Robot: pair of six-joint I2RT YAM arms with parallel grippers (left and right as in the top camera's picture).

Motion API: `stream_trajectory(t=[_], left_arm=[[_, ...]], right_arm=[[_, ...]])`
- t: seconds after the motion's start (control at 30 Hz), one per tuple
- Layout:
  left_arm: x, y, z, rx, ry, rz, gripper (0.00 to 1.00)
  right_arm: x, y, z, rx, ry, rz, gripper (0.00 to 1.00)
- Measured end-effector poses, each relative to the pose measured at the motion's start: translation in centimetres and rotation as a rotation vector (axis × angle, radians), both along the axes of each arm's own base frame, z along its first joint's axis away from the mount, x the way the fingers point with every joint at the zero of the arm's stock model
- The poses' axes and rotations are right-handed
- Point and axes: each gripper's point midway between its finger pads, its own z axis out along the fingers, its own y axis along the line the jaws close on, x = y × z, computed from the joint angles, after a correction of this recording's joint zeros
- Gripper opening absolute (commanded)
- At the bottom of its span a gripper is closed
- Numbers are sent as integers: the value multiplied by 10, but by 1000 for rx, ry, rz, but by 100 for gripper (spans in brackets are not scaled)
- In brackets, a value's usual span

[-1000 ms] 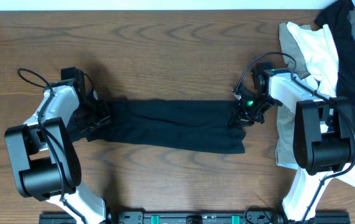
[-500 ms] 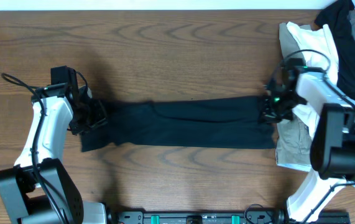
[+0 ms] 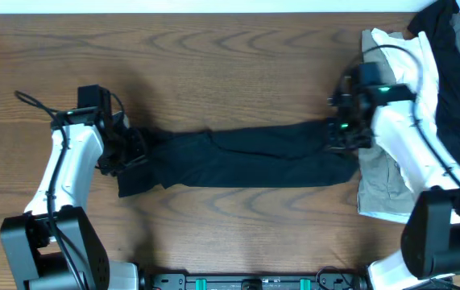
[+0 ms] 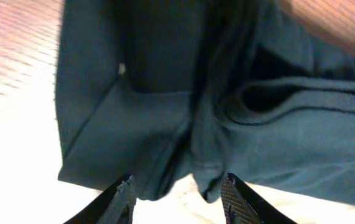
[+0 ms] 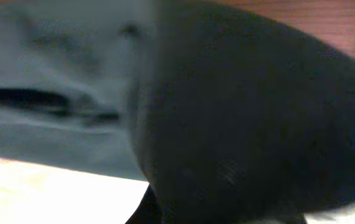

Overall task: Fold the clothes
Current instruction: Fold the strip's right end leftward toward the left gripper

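Left end effector hovers part open and empty over the bunched left end of the dark garment, which is stretched across mid-counter. Right end effector is at the other end, its fingers buried in cloth, gripping it. The fabric looks limp and light; take it by the corners. There is open room behind, while the clothes pile crowds the right.

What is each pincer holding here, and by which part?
Only the right pincer holds the dark garment, at its right end; the left pincer holds nothing.
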Motion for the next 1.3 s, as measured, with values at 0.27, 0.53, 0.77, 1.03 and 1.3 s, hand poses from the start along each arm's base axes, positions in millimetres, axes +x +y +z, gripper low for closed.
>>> stream_trajectory(t=[0.27, 0.53, 0.77, 1.03, 1.3], left_arm=[[-6, -24, 0, -2, 20, -85, 47], [-12, -27, 0, -4, 45, -93, 46], [-12, -27, 0, -4, 46, -93, 46], [-12, -27, 0, -4, 45, -93, 46], [-12, -27, 0, -4, 45, -93, 46]], right_arm=[[-1, 80, 4, 42, -72, 69, 1], [1, 138, -2, 101, -138, 110, 1], [-2, 164, -29, 110, -107, 117, 10], [7, 183, -41, 157, -123, 119, 19], [11, 203, -32, 250, -152, 148, 29]])
